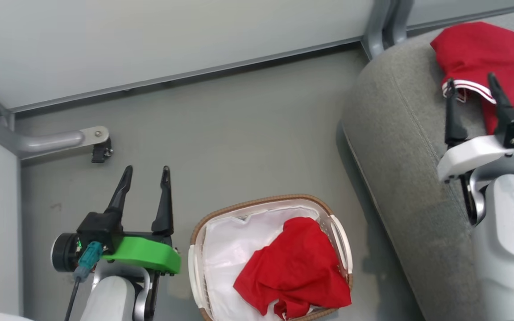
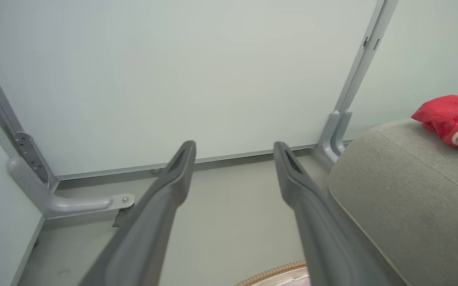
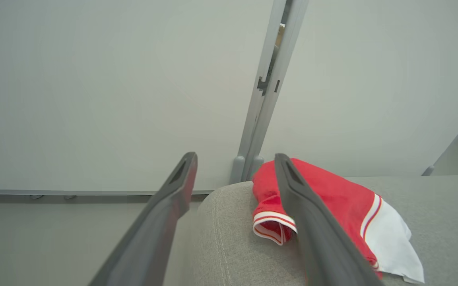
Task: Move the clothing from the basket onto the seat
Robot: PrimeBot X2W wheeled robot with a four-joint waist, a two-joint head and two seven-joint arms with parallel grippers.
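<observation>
the plain red garment (image 1: 295,267) lies crumpled in the basket (image 1: 257,203) at the bottom centre of the head view, its bulk running from the upper right of the liner down to the lower left. the left gripper (image 1: 147,169) stands just beside the basket, at lower left, fingers apart and empty, pointing up the frame over the floor (image 1: 239,125); the garment lies to its lower right. the right gripper (image 1: 470,80), also spread and holding nothing, hangs at the upper right over the seat (image 1: 400,147), by the striped garment (image 1: 484,49) lying there, well apart from the basket. the right arm looks the nearer one for the next pick.
</observation>
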